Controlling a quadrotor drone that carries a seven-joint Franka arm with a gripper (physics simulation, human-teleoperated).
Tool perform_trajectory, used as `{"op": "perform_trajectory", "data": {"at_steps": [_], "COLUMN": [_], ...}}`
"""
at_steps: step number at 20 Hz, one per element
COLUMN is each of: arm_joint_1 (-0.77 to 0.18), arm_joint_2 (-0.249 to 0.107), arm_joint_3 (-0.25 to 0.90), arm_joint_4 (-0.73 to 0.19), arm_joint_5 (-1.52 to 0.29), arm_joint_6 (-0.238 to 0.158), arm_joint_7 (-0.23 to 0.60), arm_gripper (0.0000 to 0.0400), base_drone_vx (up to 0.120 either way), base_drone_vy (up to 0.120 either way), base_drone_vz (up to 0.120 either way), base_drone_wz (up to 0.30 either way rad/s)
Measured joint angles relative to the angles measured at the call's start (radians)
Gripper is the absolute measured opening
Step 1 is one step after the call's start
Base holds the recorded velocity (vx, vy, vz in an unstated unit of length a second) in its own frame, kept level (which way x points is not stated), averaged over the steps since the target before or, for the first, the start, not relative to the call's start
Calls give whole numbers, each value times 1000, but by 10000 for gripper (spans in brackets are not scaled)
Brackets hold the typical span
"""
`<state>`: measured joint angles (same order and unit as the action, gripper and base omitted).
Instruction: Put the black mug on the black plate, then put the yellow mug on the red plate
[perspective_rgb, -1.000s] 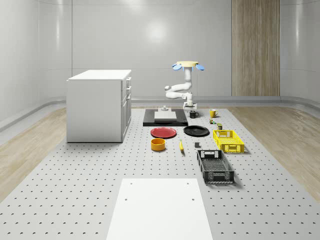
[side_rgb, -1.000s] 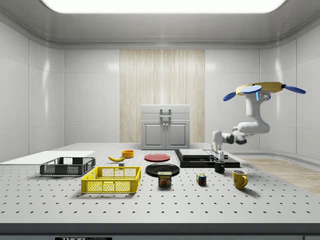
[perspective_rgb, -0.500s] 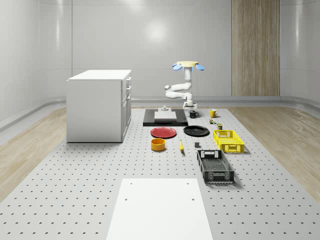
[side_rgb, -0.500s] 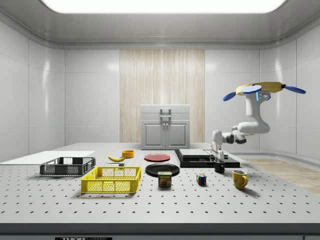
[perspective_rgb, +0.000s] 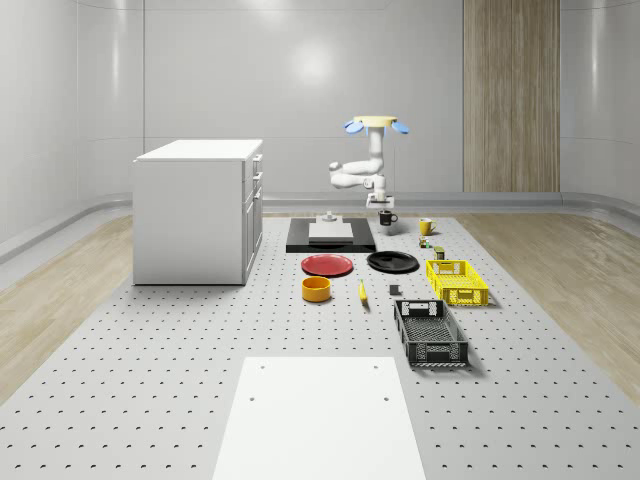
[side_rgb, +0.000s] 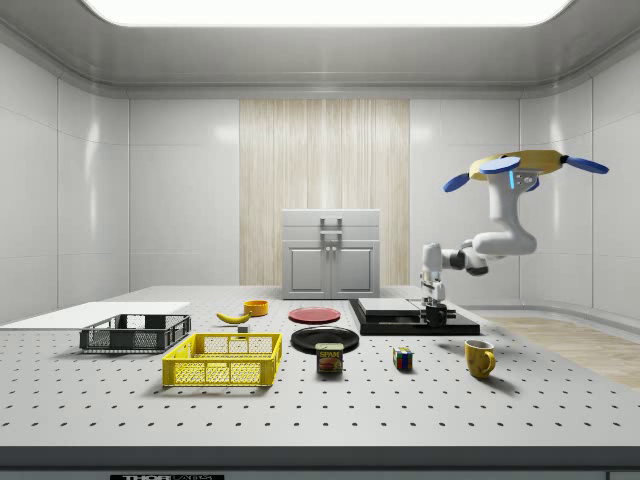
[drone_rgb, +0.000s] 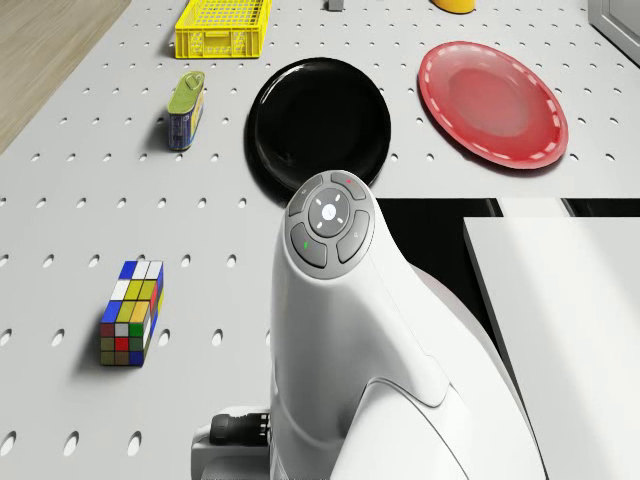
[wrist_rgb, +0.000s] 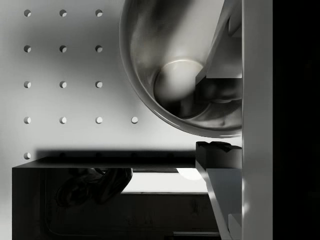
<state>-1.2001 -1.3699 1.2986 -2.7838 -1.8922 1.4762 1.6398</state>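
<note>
Since a second ago your claw (side_rgb: 435, 306) has lifted the black mug (side_rgb: 435, 316) off the table (side_rgb: 420, 400), clamped on its rim; your drone (side_rgb: 524, 163) hovers behind. Nearby: black plate (drone_rgb: 318, 120), red plate (drone_rgb: 492, 104), yellow mug (side_rgb: 479, 357), cube (drone_rgb: 131, 312), can (drone_rgb: 186, 108). Yellow crate (side_rgb: 223, 360): empty.

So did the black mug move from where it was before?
Yes. The black mug has gone up: it sat on the table, and now hangs in the gripper level with the black tray's top, in the side view.
</note>
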Motion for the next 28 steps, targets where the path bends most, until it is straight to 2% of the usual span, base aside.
{"op": "perform_trajectory", "data": {"at_steps": [3, 28], "arm_joint_1": [-3, -21], "arm_joint_2": [-8, -71], "arm_joint_3": [7, 21], "arm_joint_4": [-1, 2], "arm_joint_5": [10, 44], "arm_joint_6": [5, 61], "arm_joint_7": [3, 19], "arm_gripper": [110, 110], "base_drone_vx": [120, 120], "base_drone_vy": [0, 0], "base_drone_vz": [93, 0], "base_drone_wz": [0, 0]}}
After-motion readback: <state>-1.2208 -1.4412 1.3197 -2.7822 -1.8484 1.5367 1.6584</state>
